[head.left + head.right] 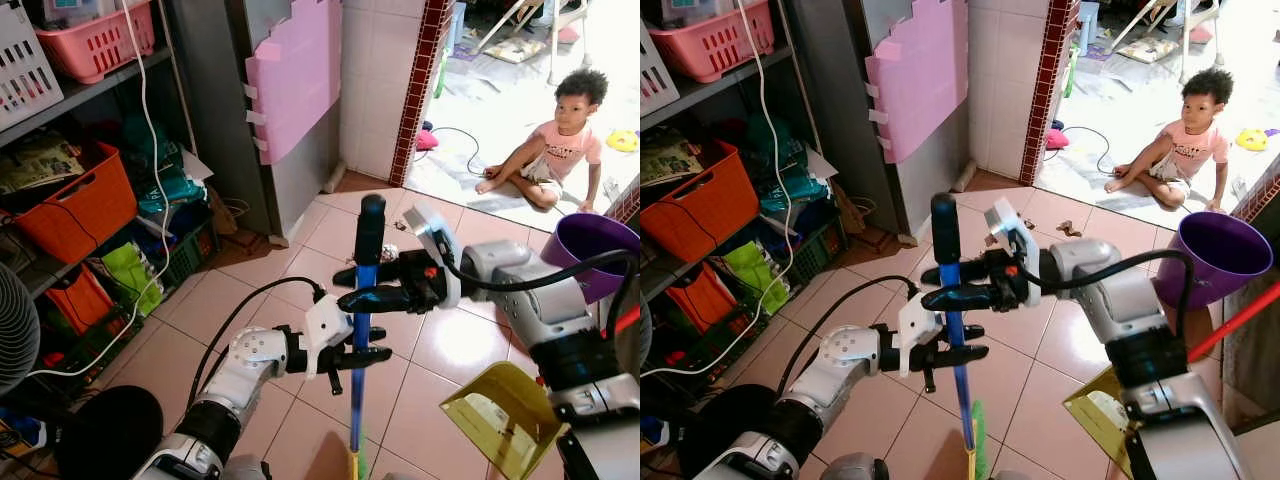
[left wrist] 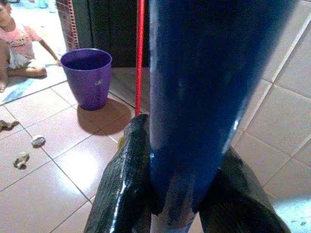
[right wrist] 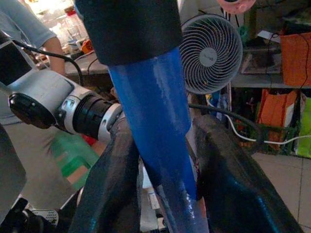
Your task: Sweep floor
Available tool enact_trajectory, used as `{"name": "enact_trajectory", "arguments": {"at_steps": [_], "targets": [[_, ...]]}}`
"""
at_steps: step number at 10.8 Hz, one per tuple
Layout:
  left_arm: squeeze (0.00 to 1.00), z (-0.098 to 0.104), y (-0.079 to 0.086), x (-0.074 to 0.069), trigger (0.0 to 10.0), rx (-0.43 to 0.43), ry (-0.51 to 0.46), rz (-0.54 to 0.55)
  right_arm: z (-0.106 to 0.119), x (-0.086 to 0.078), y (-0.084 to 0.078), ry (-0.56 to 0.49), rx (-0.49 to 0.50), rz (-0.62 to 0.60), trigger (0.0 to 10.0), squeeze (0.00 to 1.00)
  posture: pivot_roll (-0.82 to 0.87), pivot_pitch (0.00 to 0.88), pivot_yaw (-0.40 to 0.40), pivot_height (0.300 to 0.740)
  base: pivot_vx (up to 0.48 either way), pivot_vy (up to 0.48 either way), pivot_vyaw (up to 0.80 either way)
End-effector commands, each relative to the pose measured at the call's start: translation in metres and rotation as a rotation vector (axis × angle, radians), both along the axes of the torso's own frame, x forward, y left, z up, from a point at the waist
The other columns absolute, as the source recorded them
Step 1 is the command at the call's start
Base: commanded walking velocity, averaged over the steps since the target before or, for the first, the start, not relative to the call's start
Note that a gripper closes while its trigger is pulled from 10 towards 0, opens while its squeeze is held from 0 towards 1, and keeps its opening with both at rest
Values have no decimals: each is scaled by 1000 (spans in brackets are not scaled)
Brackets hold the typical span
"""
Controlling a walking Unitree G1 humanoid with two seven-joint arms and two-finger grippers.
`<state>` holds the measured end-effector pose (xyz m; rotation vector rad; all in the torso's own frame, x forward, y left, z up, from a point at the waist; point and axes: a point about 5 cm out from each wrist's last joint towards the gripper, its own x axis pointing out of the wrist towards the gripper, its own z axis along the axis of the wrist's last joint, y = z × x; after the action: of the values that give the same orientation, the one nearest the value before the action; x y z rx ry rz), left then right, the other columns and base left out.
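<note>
The broom (image 1: 361, 330) stands nearly upright in front of the robot, its blue handle running down to a head that just shows at the bottom of the head views. The left gripper (image 1: 362, 355) is clamped round the handle lower down, and the right gripper (image 1: 372, 286) is loosely round it higher up, just under the black cap, so only the left fingers are shut tight on the shaft, with a gap showing in the right wrist view. Farther out, bits of rubbish (image 1: 1070, 229) lie on the tiled floor (image 1: 330, 235) ahead and slightly right, between the broom and the child (image 1: 556, 140) sitting in the doorway, with the purple bucket (image 1: 1223, 257) off to the right. To my eye, the head must reach forward to sweep them.
</note>
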<state>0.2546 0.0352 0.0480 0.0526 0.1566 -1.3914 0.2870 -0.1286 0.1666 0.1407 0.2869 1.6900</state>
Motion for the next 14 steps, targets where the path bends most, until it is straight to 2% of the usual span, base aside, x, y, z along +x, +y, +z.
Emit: {"name": "enact_trajectory", "arguments": {"at_steps": [1, 5, 6, 8, 9, 12, 13, 14], "targets": [[0, 8, -2, 6, 0, -19, -38, 11, 2, -5, 5, -5, 13, 44, 0, 0, -94, 0, 31, 740, 0, 0, 0], [0, 8, -1, 6, 0, -14, -40, 12, -1, -9, 7, 10, 11, 47, 0, 0, -94, 0, 32, 740, 0, 0, 0], [0, 9, -1, 7, 0, -14, -43, 13, -3, -9, 7, 13, 2, 31, 10000, 0, -95, 0, 30, 740, 0, 0, 0], [0, 9, -2, 7, 0, -15, -44, 13, -5, -8, 6, 19, -7, 11, 10000, 0, -96, 0, 29, 740, 0, 0, 0], [0, 9, -2, 7, 0, -16, -44, 14, -9, -9, 5, 17, -16, -13, 10000, 1000, -95, 0, 27, 740, 0, 0, 0], [0, 8, -3, 6, 0, -16, -44, 14, -23, -11, -1, 41, -52, -68, 10000, 1000, -100, 0, 28, 740, 0, 0, 0], [0, 8, -3, 6, 0, -15, -43, 12, -27, -12, -3, 45, -65, -67, 10000, 961, -101, 0, 27, 740, 0, 0, 0], [0, 8, -3, 6, 0, -13, -43, 12, -30, -11, -5, 46, -73, -82, 10000, 141, -101, 0, 27, 740, 0, 0, 0]]}}
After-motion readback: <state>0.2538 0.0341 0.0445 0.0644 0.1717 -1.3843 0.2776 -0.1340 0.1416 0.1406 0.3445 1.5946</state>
